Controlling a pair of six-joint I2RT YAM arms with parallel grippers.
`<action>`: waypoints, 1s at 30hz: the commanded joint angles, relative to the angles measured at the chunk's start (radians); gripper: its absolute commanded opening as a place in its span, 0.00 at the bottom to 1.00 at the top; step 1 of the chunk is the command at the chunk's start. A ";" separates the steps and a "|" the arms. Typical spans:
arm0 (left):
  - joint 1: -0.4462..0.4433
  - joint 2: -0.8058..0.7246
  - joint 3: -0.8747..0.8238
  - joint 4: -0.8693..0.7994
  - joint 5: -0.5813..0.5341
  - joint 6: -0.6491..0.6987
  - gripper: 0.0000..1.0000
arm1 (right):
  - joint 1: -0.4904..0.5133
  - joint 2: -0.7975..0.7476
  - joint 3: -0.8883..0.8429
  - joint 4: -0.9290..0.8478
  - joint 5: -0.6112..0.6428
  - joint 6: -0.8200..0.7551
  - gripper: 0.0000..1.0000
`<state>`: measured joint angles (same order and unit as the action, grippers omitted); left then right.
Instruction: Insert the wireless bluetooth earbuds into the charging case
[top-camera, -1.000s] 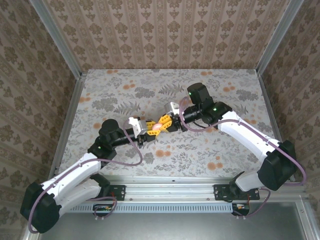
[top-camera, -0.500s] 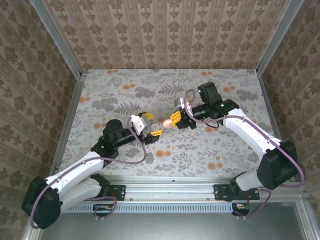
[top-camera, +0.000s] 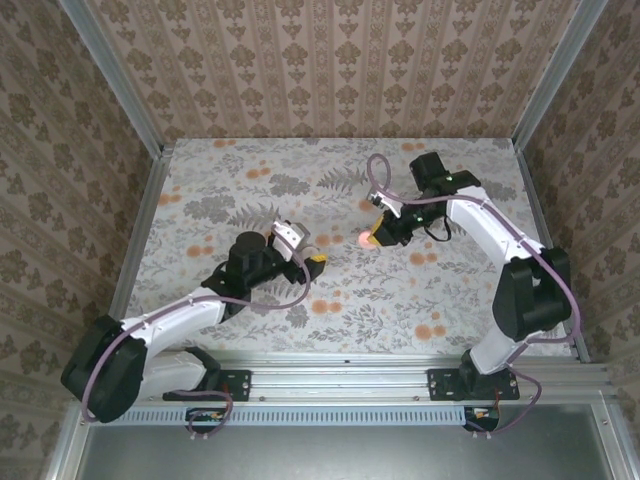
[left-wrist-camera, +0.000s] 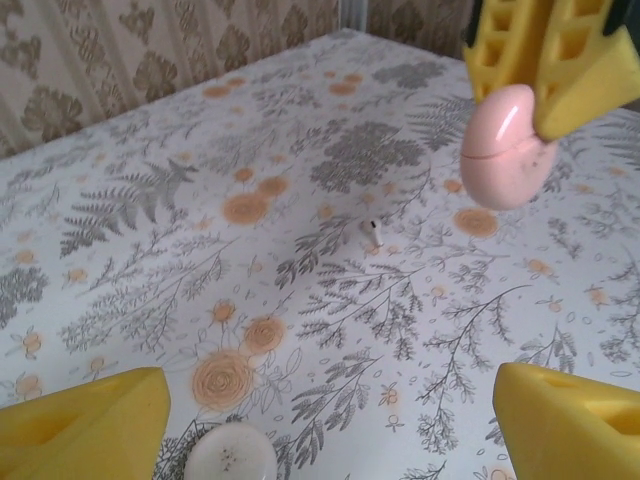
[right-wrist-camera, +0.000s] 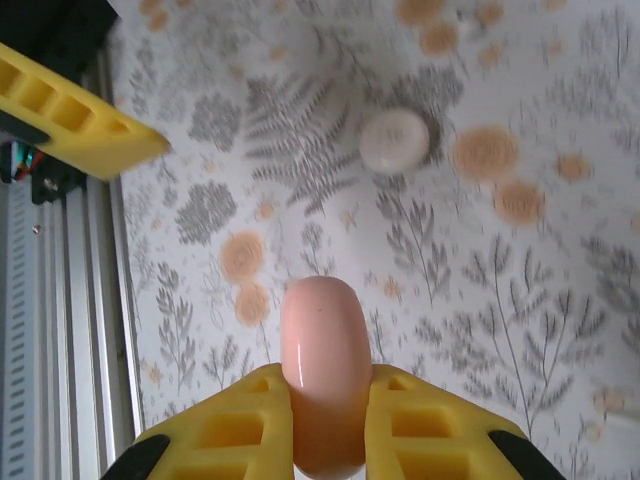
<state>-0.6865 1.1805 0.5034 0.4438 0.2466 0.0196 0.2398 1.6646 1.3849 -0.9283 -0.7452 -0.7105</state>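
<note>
Since the left jaws sprang wide, the right jaws alone pinch the pink oval plastic charging case (right-wrist-camera: 322, 345), freeing the left for the tiny white earbud (left-wrist-camera: 372, 233) ahead.

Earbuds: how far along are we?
Done: the right gripper holds the case in its jaws, above the table. In hand: nothing else; the left gripper is open and empty. Left: the case looks closed, and one earbud lies loose on the table.
</note>
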 joint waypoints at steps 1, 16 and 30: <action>0.004 0.007 0.057 -0.032 -0.050 -0.030 0.85 | -0.025 0.045 0.043 -0.152 0.127 0.020 0.12; 0.048 0.056 0.081 -0.099 -0.100 -0.036 0.85 | -0.154 0.244 0.122 -0.266 0.370 0.117 0.09; 0.123 0.107 0.080 -0.100 -0.094 -0.068 0.85 | -0.219 0.359 0.157 -0.337 0.470 0.104 0.10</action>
<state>-0.5732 1.2819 0.5659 0.3435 0.1555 -0.0280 0.0212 1.9972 1.5162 -1.2034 -0.3141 -0.5980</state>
